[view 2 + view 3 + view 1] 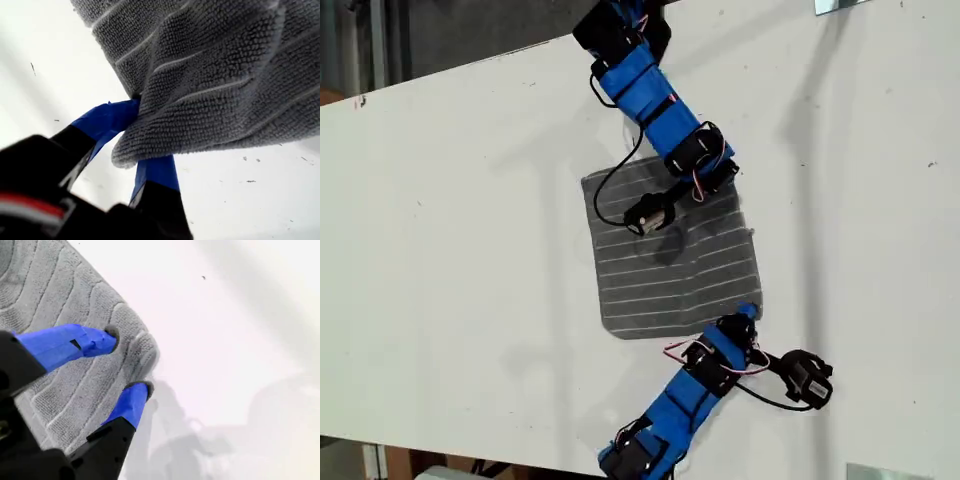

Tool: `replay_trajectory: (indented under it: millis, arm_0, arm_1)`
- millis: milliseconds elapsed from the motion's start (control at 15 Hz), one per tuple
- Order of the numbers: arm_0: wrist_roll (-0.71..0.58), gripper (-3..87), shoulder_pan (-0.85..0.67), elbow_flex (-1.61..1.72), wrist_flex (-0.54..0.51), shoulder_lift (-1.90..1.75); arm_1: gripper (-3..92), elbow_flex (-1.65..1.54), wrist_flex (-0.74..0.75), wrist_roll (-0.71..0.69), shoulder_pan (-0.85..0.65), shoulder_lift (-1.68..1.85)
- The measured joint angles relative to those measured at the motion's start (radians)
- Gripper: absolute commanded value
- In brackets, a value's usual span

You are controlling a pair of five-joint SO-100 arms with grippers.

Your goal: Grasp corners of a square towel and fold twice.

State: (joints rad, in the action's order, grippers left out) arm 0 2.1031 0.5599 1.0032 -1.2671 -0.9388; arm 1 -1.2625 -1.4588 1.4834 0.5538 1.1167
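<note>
- One towel (670,265) lies flat and unfolded on the white table (470,250); neither fold is made.
- Two grippers are at its corners: the first gripper (137,137) is pinched onto one corner (132,150), bunching it.
- The second gripper (127,362) stands parted, straddling another corner (145,352) without clamping.
- Both folds remain, judging by the flat cloth.

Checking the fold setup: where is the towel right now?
The towel lies mid-table in the exterior view, between the two arms, one corner pinched by my first gripper.
</note>
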Motion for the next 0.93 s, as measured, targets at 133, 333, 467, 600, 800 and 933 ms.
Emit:
replay_trajectory:
  millis: [133,333,467,600,800,933]
  arm_0:
    - [0.018,17.5,0.018,0.0,0.032,0.031]
    - [-0.008,17.8,0.014,0.0,0.071,0.06]
    - [-0.054,18.0,0.002,0.0,0.074,0.064]
    - [-0.098,18.1,-0.025,-0.003,0.054,0.064]
    - [-0.164,18.0,-0.048,-0.044,-0.011,0.064]
    - [-0.175,17.8,-0.048,-0.061,-0.02,0.064]
  arm_1:
    - [-0.1,0.0,0.009,0.0,0.0,0.0]
    - [-0.1,0.0,0.009,0.0,0.0,0.0]
    - [-0.1,0.0,0.009,0.0,0.0,0.0]
    - [-0.1,0.0,0.009,0.0,0.0,0.0]
    - [-0.1,0.0,0.015,-0.002,0.0,0.0]
    - [-0.1,0.0,0.018,-0.002,0.0,0.0]
